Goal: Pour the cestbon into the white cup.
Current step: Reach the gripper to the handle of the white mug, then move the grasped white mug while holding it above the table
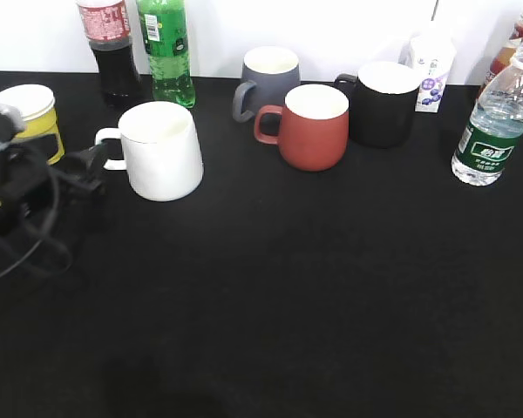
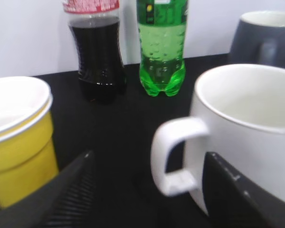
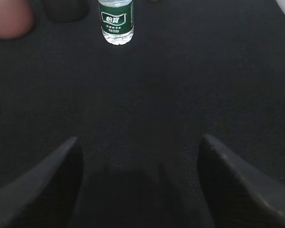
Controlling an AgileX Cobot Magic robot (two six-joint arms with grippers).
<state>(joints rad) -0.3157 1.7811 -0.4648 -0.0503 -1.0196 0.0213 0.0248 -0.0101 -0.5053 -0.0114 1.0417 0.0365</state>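
Near the right edge of the black surface (image 1: 270,313) the cestbon (image 1: 497,117) is stood upright | white cup (image 1: 161,150) is set left of centre, handle toward the left claw (image 2: 147,190), spread wide, nothing held | right claw (image 3: 137,185) is spread wide, nothing held, bare cloth ahead | front half is left open

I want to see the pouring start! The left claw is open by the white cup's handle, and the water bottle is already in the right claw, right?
Not quite. The water bottle is not in the right claw; the right wrist view shows it standing alone on the table, far ahead of that open claw. The left claw is open by the white cup's handle, as you said.
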